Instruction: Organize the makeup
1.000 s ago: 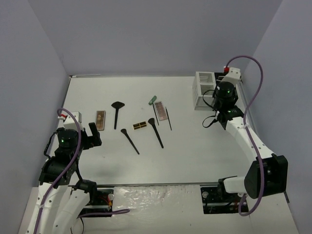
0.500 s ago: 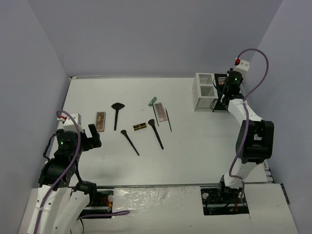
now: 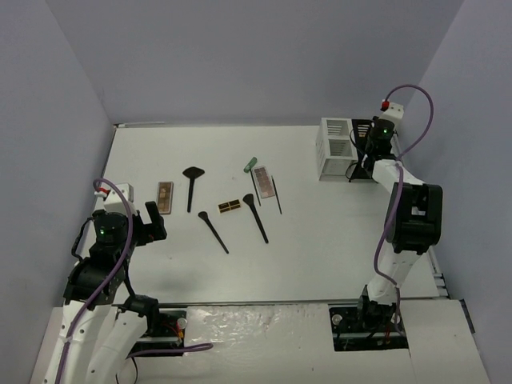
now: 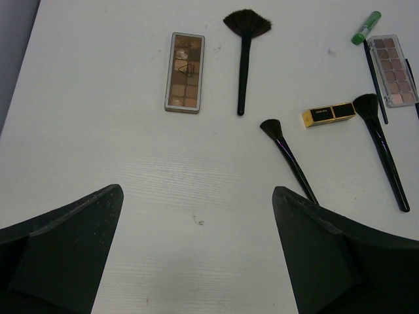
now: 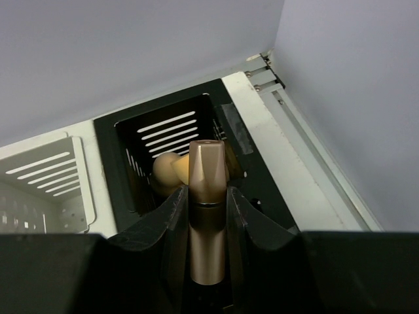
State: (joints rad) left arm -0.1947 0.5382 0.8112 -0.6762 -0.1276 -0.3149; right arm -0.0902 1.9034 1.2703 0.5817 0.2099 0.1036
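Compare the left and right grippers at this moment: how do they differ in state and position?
The left gripper has its jaws spread wide and empty; the right gripper has its jaws shut on a gold bottle. The left gripper faces bare table short of the brown palette and fan brush; the right gripper is aimed at the black organizer box, where a beige sponge lies. Both have black jaws.
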